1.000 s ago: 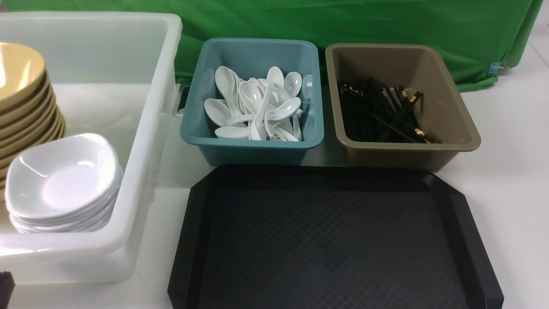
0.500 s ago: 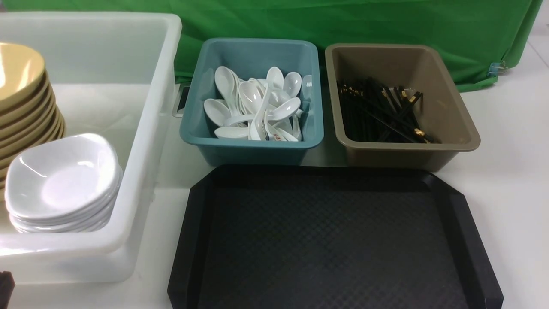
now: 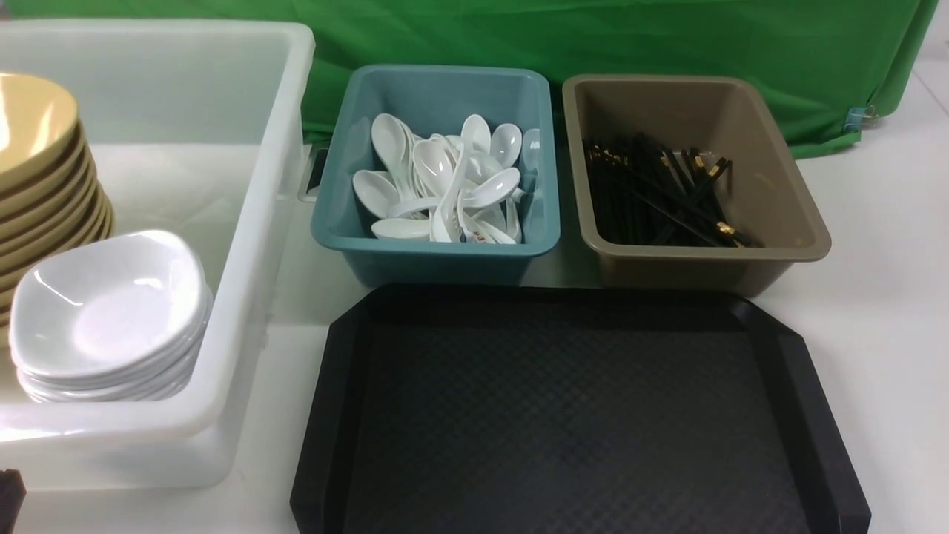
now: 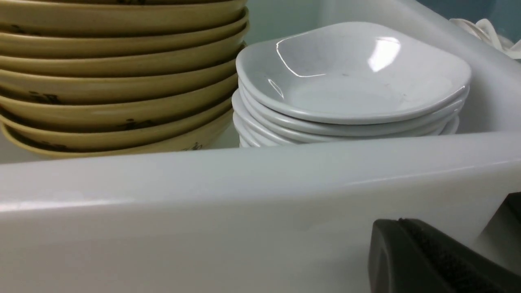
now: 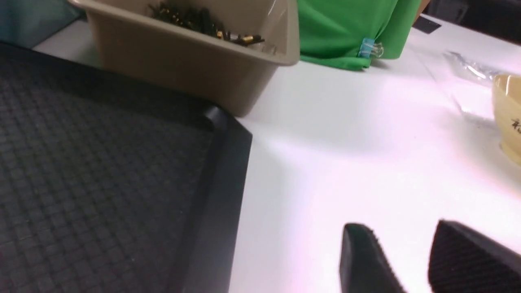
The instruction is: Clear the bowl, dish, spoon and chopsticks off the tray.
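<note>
The tray (image 3: 578, 415) lies flat, its visible part bare. Left of the tray, as seen from the front, stands the tub (image 3: 248, 259), white and high-walled. Inside it the bowls (image 3: 44, 170), mustard-yellow, are stacked far to the tray's left, and the dishes (image 3: 107, 304), white and squarish, are piled between those bowls and the tray. Just behind the tray, toward its left, is the teal bin (image 3: 437, 259) with the spoons (image 3: 452, 178) heaped in it, white and crossing one another. Also behind the tray, toward its right, is the brown bin (image 3: 712, 267), where the chopsticks (image 3: 675, 196), black with gold bands, lie in a jumble. Which bowl, dish, spoon or pair came off the tray, I cannot tell. Beyond both bins hangs the green cloth (image 3: 630, 44).

The left gripper (image 4: 399, 221), to the left of the tray and in front of the tub, has its fingers closed together, gripping nothing. The right gripper (image 5: 399, 228) has its fingers parted, with nothing between them, over the white table (image 5: 325, 162) to the right of the tray.
</note>
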Controlling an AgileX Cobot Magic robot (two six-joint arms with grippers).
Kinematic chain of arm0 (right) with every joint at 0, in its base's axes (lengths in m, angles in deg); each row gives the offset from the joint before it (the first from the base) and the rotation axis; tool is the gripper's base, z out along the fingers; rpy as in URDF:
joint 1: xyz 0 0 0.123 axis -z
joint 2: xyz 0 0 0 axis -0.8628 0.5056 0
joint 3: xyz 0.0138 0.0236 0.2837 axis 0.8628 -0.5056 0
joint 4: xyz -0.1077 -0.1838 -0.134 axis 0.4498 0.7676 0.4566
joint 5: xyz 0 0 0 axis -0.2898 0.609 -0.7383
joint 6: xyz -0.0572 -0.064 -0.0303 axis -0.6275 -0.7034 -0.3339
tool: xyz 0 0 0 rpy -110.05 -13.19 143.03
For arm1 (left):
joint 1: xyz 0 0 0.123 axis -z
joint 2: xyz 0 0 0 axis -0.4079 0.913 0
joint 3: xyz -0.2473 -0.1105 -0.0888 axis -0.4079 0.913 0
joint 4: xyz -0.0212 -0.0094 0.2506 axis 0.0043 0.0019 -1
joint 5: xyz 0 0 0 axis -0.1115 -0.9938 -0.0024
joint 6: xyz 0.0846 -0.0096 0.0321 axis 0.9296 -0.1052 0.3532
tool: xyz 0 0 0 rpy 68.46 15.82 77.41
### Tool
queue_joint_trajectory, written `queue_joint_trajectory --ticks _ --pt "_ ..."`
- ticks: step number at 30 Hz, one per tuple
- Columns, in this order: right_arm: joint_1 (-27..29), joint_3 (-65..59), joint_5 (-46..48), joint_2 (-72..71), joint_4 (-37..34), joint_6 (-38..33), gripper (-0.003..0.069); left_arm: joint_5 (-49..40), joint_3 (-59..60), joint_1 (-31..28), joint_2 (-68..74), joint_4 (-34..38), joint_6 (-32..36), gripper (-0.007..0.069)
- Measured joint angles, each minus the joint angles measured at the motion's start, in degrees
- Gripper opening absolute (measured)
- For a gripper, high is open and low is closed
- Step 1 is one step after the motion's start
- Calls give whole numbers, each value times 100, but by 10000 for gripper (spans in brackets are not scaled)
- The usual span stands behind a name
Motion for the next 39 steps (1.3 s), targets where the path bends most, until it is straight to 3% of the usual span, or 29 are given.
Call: queue_joint_trajectory --ticks 39 --pt "0 0 -1 -2 0 -5 241 0 0 0 -5 0 8 17"
